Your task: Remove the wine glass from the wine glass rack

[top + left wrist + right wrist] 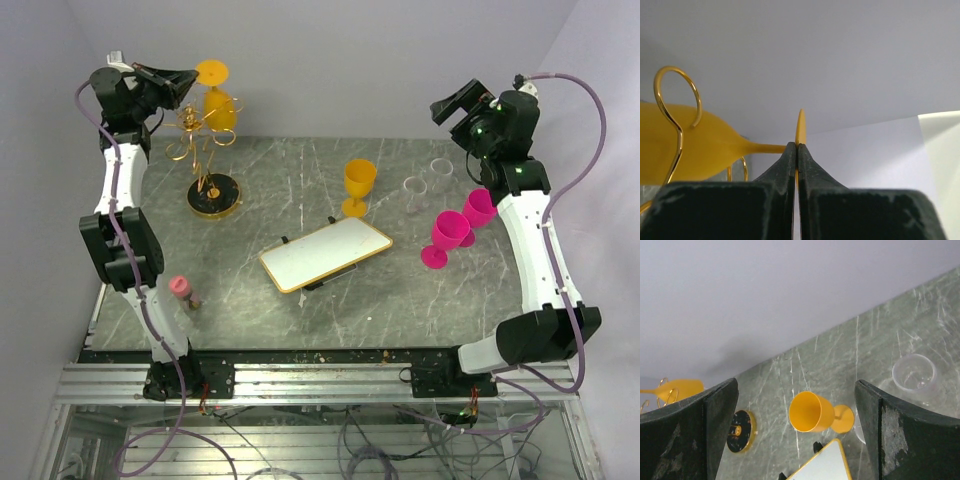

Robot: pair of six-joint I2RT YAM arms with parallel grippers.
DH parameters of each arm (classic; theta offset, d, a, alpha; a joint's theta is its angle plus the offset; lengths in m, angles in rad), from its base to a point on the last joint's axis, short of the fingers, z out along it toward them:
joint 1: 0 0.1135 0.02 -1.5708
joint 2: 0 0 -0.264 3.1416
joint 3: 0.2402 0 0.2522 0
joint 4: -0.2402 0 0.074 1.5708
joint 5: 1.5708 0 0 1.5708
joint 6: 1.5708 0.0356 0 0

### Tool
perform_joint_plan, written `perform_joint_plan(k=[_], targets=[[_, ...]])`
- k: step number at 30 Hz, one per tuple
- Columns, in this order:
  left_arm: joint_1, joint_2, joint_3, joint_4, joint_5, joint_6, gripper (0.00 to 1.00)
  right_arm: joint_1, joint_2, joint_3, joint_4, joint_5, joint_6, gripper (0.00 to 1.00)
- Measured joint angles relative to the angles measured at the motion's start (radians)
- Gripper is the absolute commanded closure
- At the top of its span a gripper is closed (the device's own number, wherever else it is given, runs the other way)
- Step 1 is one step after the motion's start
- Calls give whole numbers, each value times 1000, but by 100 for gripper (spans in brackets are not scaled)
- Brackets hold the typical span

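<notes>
Our left fingers are pressed together on the thin round foot of the yellow wine glass, pinching its edge. That glass is upside down, foot uppermost, at the top of the gold wine glass rack, which stands at ten o'clock on the grey marbled counter. Our left wrist camera shows one gold loop crossing in front of the bowl, and we cannot tell whether the two touch. At eight o'clock, near our left arm, sits a small pink object. At the centre lies a gold-edged white board, with an upright yellow goblet just beyond it towards twelve o'clock. At two o'clock stand two clear glasses, and at three o'clock two magenta goblets. Our right fingers are spread wide, raised above the counter at two o'clock, holding nothing.
</notes>
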Motion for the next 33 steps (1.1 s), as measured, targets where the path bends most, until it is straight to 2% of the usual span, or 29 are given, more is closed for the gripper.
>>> perform_joint_plan(k=[8,16,21,27,33], targets=[[-54,10,19,-84,-50,131,93,-1,-8,0,27,-27,-26,0],[-95,129,209,-71,-52,133,93,-1,9,-1,31,-80,-33,0],[-116,134,225,-64,-53,124,93,-1,12,-1,35,-110,-34,0],[-118,126,178,57,-40,14,93,-1,12,-3,64,-187,-46,0],[-141,54,60,285,-9,-169,93,-2,8,-102,238,-418,-5,0]])
